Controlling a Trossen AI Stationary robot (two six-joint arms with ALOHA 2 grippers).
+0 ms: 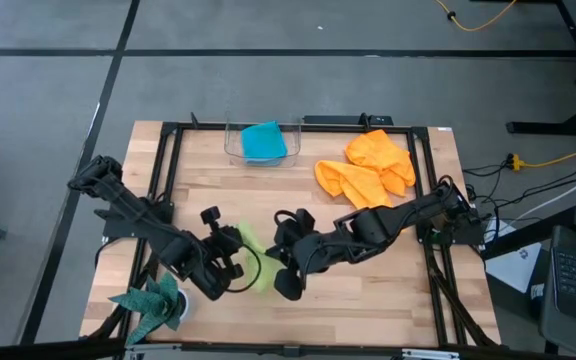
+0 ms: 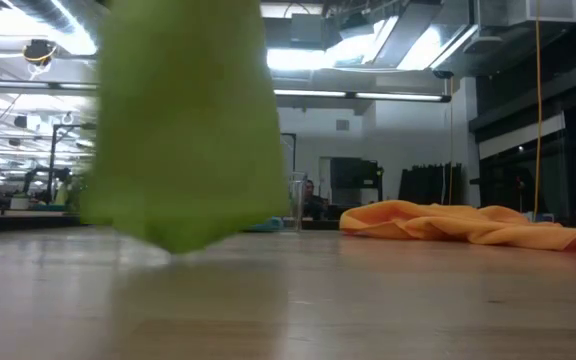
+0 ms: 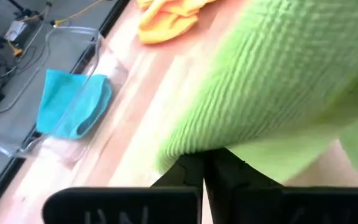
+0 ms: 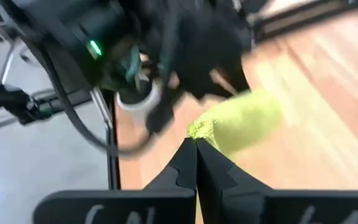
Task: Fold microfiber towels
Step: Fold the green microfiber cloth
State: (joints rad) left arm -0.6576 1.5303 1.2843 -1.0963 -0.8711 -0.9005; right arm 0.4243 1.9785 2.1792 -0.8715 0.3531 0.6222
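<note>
Lime-green towel [image 1: 251, 255] held lifted just above counter [image 1: 388, 290], front centre, between both arms. Left hand [image 3: 204, 163] clenched on one edge, right hand [image 4: 196, 148] on another. Light, limp, plush; judged best gripped at corners.

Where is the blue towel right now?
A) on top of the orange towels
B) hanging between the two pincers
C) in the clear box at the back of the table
C: the high view shows the blue towel lying inside the clear box at the table's far edge, apart from the orange towels.
</note>
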